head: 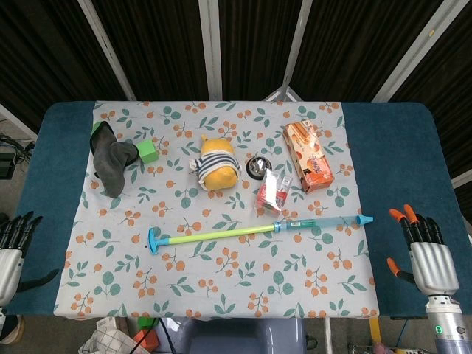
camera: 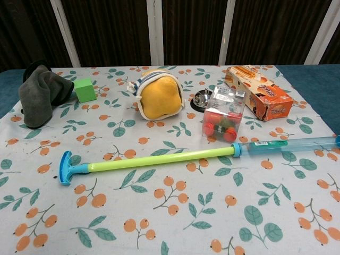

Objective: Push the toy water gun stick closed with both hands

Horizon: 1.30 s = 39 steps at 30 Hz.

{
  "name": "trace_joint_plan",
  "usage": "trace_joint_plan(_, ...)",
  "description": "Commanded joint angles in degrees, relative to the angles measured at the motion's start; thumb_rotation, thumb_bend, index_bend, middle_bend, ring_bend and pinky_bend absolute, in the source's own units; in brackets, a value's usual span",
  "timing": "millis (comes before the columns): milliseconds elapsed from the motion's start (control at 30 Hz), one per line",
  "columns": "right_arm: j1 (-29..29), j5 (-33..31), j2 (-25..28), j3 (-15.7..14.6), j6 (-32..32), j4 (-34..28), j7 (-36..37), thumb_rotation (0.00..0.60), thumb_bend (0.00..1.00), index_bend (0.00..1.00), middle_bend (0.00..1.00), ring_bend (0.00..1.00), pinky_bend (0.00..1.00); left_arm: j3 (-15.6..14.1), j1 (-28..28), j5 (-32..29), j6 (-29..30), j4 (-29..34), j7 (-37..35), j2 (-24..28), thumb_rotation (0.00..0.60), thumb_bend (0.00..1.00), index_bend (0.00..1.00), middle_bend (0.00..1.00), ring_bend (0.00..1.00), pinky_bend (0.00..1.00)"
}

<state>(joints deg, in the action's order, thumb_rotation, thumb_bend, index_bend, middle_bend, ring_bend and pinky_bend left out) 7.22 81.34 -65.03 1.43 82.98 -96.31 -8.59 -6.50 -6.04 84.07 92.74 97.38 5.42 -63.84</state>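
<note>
The toy water gun stick lies across the floral cloth, pulled out long. Its clear blue barrel point(head: 324, 221) point(camera: 289, 144) points right and its yellow-green plunger rod point(head: 217, 235) point(camera: 159, 159) ends at a blue T-handle point(head: 152, 241) point(camera: 66, 167) on the left. My left hand point(head: 13, 247) hovers open at the table's left edge, far from the handle. At the right edge my right hand point(head: 426, 251) is open too, fingers spread, clear of the barrel tip point(head: 365, 219). The chest view shows neither hand.
Behind the stick stand a clear box of red toys point(head: 273, 191) point(camera: 223, 114), a yellow plush point(head: 217, 164) point(camera: 158, 94), an orange carton point(head: 308, 155) point(camera: 260, 97), a small metal bell point(head: 258, 167), a green cube point(head: 148, 151) point(camera: 85, 89) and a dark grey cloth point(head: 110, 156) point(camera: 38, 96).
</note>
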Motion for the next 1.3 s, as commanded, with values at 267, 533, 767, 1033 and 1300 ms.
trace_joint_plan(267,0.13,1.28,-0.09,-0.11,-0.55,-0.59,0.11,0.600,0.32,0.00,0.00,0.00,0.00,1.32,0.83,-0.60,-0.91,0.16,0.33,0.12,0.600,0.11,0.02,0.00,0.00,0.00)
trace_joint_plan(533,3.88,-1.41,-1.47,1.76,-6.48,-2.68,-4.38,0.600,0.32,0.00,0.00,0.00,0.00,2.06,1.18,-0.27,-1.71,0.02,0.37,-0.02,0.600,0.11,0.02,0.00,0.00,0.00)
trace_joint_plan(767,10.75,-12.49,-7.43,6.23,-16.29,0.62,-12.31,0.600,0.32,0.00,0.00,0.00,0.00,2.74,1.22,-0.13,-2.35,0.11,0.81,-0.17,0.600,0.11,0.03,0.00,0.00,0.00)
trace_joint_plan(1033,15.54,-21.81,-15.25,7.91,-21.65,10.60,-19.63,0.600,0.32,0.03,0.00,0.00,0.00,3.34,1.77,0.41,-2.34,-0.15,1.25,-0.42,0.600,0.11,0.03,0.00,0.00,0.00)
trace_joint_plan(1300,17.35,-25.68,-17.88,8.03,-23.96,16.24,-21.41,0.600,0.32,0.21,0.01,0.00,0.00,4.08,2.05,0.21,-2.79,-0.08,2.59,-0.87,0.600,0.11,0.03,0.00,0.00,0.00)
